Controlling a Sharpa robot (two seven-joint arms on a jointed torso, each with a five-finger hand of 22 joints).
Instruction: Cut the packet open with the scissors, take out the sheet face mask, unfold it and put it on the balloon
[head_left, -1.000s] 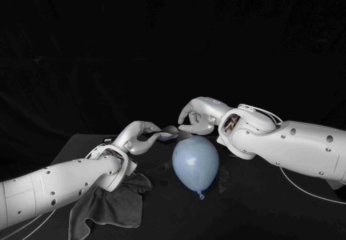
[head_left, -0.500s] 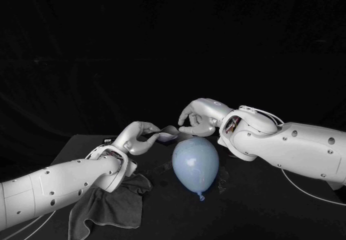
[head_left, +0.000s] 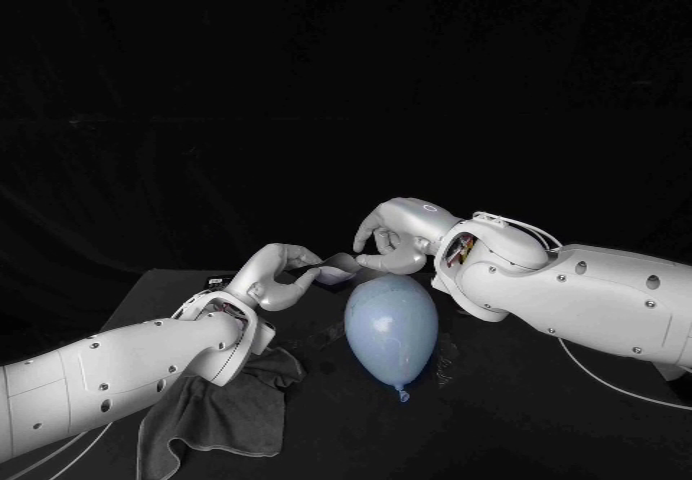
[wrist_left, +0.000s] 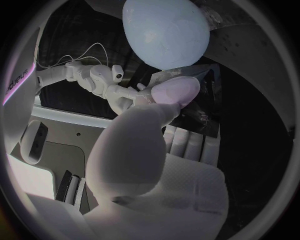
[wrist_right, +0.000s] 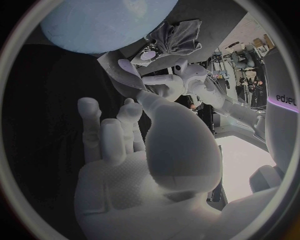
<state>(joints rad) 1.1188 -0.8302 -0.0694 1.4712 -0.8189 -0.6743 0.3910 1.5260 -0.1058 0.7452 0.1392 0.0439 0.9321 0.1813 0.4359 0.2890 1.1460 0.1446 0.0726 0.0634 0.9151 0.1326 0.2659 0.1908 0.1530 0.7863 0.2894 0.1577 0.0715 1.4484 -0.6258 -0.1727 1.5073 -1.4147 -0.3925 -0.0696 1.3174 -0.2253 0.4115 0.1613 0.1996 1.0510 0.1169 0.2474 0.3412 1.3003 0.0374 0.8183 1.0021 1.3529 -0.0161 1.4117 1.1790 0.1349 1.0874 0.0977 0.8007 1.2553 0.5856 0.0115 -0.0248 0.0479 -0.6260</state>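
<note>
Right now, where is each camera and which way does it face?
Head view: on the head, looking down; left hand holding a pale sheet, right hand, balloon.
Left wrist view: behind the left hand, facing balloon and right hand.
Right wrist view: behind the right hand, facing the left hand.
All three show the balloon.

The setting reads as a robotics lab set up for recording. A black table (head_left: 548, 420) stands before a plain black curtain (head_left: 346, 120) that closes off everything behind it, much like a studio backdrop. Two white robot arms reach in over the tabletop, the left arm (head_left: 116, 375) and the right arm (head_left: 591, 300). Their hard shells are dotted with small screws. A thin white cable (head_left: 620, 385) trails loose below the right arm, across the dark table surface.
</note>
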